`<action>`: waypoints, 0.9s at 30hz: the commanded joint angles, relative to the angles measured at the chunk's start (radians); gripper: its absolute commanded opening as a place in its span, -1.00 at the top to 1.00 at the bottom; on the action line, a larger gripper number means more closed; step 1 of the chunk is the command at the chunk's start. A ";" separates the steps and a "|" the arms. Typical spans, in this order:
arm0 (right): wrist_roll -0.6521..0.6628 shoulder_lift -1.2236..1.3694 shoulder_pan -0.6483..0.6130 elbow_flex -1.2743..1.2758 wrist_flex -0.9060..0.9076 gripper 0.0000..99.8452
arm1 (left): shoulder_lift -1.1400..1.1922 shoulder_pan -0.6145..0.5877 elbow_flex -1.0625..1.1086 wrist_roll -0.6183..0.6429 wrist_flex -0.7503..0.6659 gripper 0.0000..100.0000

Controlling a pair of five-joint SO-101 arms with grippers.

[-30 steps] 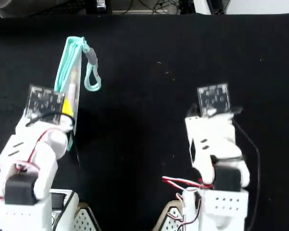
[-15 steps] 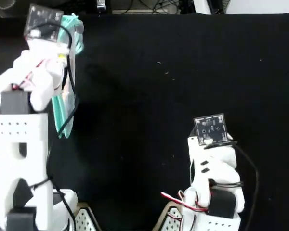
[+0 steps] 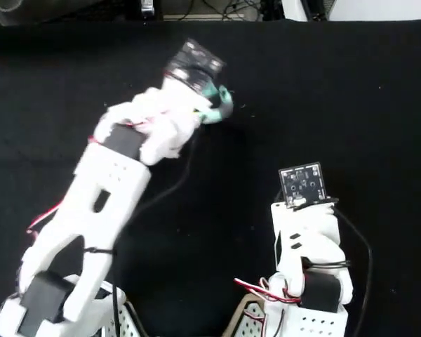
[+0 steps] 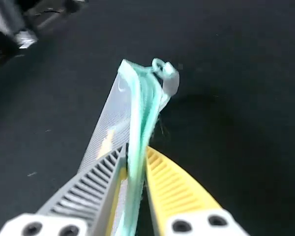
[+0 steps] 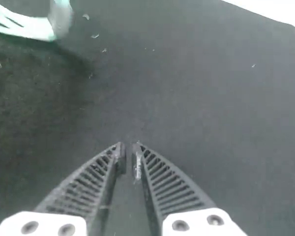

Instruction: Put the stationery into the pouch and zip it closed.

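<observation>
The left arm [image 3: 105, 189] lies stretched out on a long diagonal from its base at the near left, with the wrist farthest out. Its end effector [image 4: 135, 147] is clamped on the pouch [image 4: 137, 93], one grey and one yellow finger [image 4: 172, 187] pressing either side. The right arm [image 3: 305, 239] sits folded close to its base. Its end effector [image 5: 128, 150] points forward, tips almost touching and holding nothing.

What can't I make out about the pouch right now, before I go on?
Zip: in the left wrist view the pouch is edge-on and blurred, so open or closed cannot be told.
Contents: a yellowish shape behind the clear side, too blurred to identify.
High view: the left arm covers most of the pouch; a teal end sticks out.
Right wrist view: the picture's edge cuts off the pouch's teal end.
</observation>
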 commanded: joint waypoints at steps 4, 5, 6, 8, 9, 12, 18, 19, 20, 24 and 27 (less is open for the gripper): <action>0.005 -0.064 0.014 -0.004 0.021 0.92 | 0.031 0.021 0.027 0.006 -0.005 0.66; 0.005 -0.064 0.014 -0.004 0.021 0.92 | 0.031 0.022 0.021 0.006 0.018 0.60; 0.005 -0.064 0.012 -0.004 0.021 0.92 | 0.023 0.024 0.008 0.006 0.043 0.55; 0.005 -0.064 0.009 -0.004 0.021 0.92 | -0.012 0.024 -0.038 0.006 0.117 0.47; 0.005 -0.064 0.009 -0.004 0.021 0.92 | -0.037 0.024 -0.065 0.006 0.158 0.45; 0.005 -0.064 0.009 -0.002 0.021 0.92 | -0.124 0.016 -0.145 0.006 0.258 0.44; 0.003 -0.064 0.008 -0.002 0.021 0.92 | -0.342 -0.027 -0.197 0.006 0.410 0.44; 0.002 -0.064 0.008 -0.002 0.021 0.92 | -0.379 -0.045 -0.197 0.006 0.431 0.44; 0.002 -0.064 0.008 -0.002 0.021 0.92 | -0.413 -0.067 -0.197 0.006 0.450 0.44; 0.005 -0.064 0.008 -0.002 0.023 0.92 | -0.511 -0.216 -0.166 0.000 0.522 0.45; 0.006 -0.068 0.008 0.012 0.046 0.92 | -0.562 -0.387 -0.016 0.000 0.529 0.63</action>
